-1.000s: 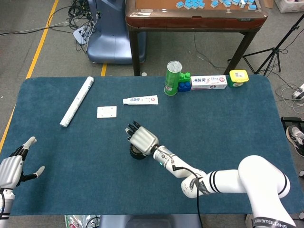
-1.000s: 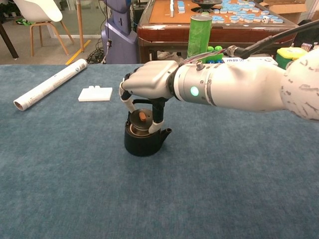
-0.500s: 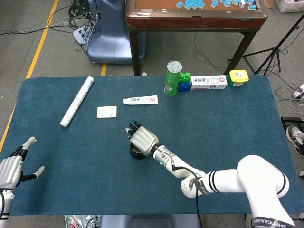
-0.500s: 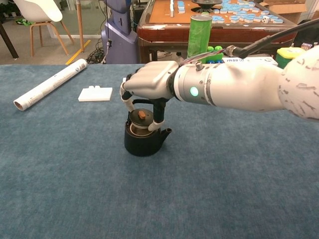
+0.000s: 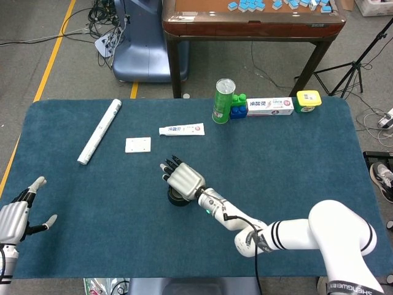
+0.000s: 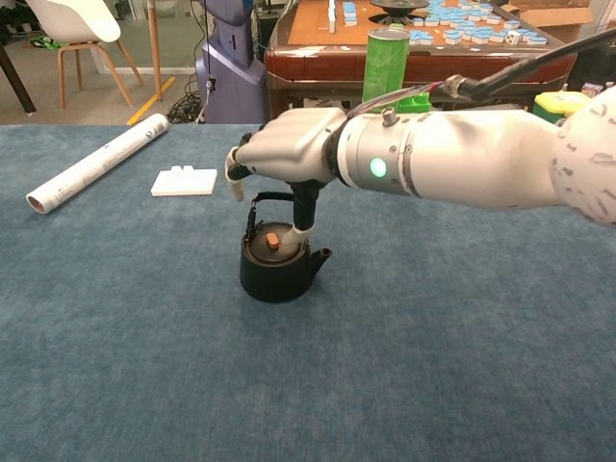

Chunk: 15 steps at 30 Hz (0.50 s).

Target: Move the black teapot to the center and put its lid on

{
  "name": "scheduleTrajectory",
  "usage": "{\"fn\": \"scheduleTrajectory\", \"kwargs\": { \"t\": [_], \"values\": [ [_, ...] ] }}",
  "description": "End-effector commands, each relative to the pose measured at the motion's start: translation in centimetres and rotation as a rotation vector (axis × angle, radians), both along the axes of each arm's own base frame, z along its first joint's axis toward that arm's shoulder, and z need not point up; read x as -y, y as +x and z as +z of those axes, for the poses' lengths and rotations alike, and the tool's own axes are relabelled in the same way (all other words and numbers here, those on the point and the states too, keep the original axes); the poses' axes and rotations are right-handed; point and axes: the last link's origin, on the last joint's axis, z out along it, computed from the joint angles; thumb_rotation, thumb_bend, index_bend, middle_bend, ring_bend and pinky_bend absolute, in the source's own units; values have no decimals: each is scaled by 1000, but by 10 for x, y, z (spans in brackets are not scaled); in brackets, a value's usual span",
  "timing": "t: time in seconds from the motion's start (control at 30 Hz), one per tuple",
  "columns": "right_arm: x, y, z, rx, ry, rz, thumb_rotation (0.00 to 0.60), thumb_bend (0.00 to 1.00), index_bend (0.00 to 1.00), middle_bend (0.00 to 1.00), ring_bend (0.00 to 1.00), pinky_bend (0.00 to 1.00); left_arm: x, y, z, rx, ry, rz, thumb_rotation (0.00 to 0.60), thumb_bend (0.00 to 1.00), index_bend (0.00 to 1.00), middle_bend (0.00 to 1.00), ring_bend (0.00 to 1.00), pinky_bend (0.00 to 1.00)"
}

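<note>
The black teapot (image 6: pixel 277 265) stands near the middle of the blue table. Its lid (image 6: pixel 273 243), with an orange knob, sits flat in the opening, and the wire handle stands upright behind it. My right hand (image 6: pixel 289 154) hovers just above the pot with its fingers lifted off the lid, while one finger (image 6: pixel 304 214) still points down at the lid's right edge. From the head view, that hand (image 5: pixel 183 179) covers most of the teapot (image 5: pixel 176 200). My left hand (image 5: pixel 15 218) is open at the table's near left edge, holding nothing.
A rolled paper tube (image 5: pixel 99 131), a white block (image 5: pixel 137 144) and a toothpaste tube (image 5: pixel 181 129) lie behind the pot to the left. A green can (image 5: pixel 224 100), toy blocks (image 5: pixel 238 107), a toothpaste box (image 5: pixel 270 107) and a yellow container (image 5: pixel 308 100) line the far edge.
The lid, held tilted over the opening before, now sits flat in the teapot. My right hand has let it go and risen slightly, its fingers spreading.
</note>
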Motion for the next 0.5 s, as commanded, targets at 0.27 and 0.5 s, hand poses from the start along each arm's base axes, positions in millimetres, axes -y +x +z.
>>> {"fn": "scheduleTrajectory", "kwargs": {
  "t": [0.27, 0.5],
  "values": [
    [-2, -30, 62, 89, -125, -37, 600, 229, 249, 164, 0, 0, -5, 3, 5, -2, 19, -12, 600, 218, 67, 150, 175, 262],
    [-15, -73, 107, 137, -221, -129, 600, 243, 254, 252, 81, 153, -9, 5, 5, -2, 29, -13, 600, 218, 67, 151, 175, 262]
  ]
}}
